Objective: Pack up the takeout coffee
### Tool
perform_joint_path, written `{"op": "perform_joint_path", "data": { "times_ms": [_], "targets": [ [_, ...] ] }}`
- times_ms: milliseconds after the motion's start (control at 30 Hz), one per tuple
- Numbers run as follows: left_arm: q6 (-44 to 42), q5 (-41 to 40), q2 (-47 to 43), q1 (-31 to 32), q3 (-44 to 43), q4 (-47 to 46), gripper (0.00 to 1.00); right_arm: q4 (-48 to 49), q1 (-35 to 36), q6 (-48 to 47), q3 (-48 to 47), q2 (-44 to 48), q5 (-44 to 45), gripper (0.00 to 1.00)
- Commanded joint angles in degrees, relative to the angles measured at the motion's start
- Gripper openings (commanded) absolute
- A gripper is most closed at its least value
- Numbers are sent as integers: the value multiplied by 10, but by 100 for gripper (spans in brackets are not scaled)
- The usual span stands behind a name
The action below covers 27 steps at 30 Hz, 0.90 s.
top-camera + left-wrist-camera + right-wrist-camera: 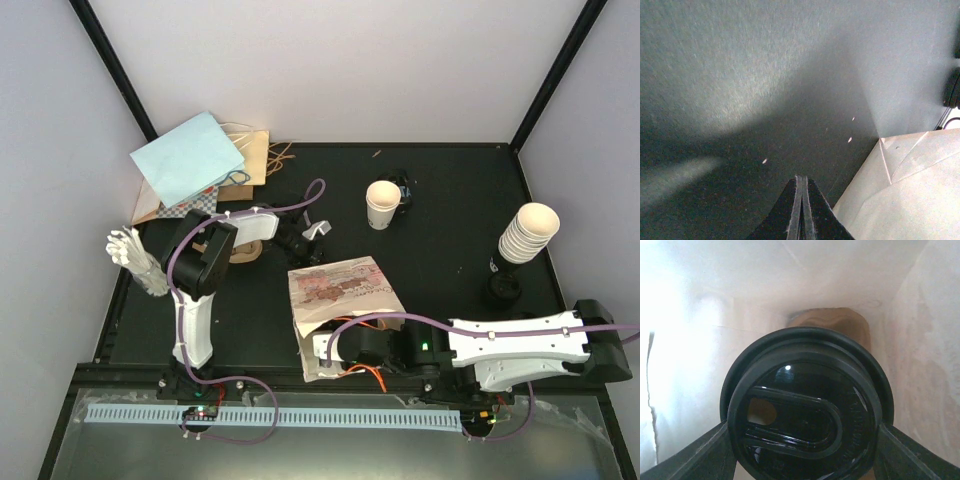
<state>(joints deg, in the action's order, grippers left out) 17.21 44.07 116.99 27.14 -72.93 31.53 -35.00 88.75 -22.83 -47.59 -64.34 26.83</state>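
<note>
In the right wrist view, the black lid of a takeout coffee cup (802, 410) fills the frame. My right gripper (802, 430) is shut on the cup, with one finger (705, 455) pressed against each side. Both are inside the printed cream paper bag (340, 290), which lies mid-table with its mouth toward the right arm. Deeper in the bag I see a brown shape (840, 322). The cup's body is hidden. My left gripper (801, 200) is shut on nothing, low over the black table beside a corner of the bag (910, 190).
A lidless cream cup (381, 204) stands at the back centre with a black lid (403, 188) beside it. A stack of cups (527, 235) and dark lids (503, 288) are at the right. Blue and brown bags (190, 160) lie at the back left, with white cutlery (135, 258) at the left.
</note>
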Motion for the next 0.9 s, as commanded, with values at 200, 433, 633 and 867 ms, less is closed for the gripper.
{"op": "perform_joint_path", "data": {
  "times_ms": [200,433,633,867],
  "targets": [
    [2,29,-19,10,27,-9,2,70,4,-38,52,-43,35,45],
    [8,47,-21,13,44,-20,2,135,-3,-70,73,-62,92,45],
    [12,68,-19,16,53,-29,1,181,-13,-103,80,-76,129,45],
    [21,91,-15,16,56,-34,2,206,-34,-136,80,-71,139,45]
  ]
}}
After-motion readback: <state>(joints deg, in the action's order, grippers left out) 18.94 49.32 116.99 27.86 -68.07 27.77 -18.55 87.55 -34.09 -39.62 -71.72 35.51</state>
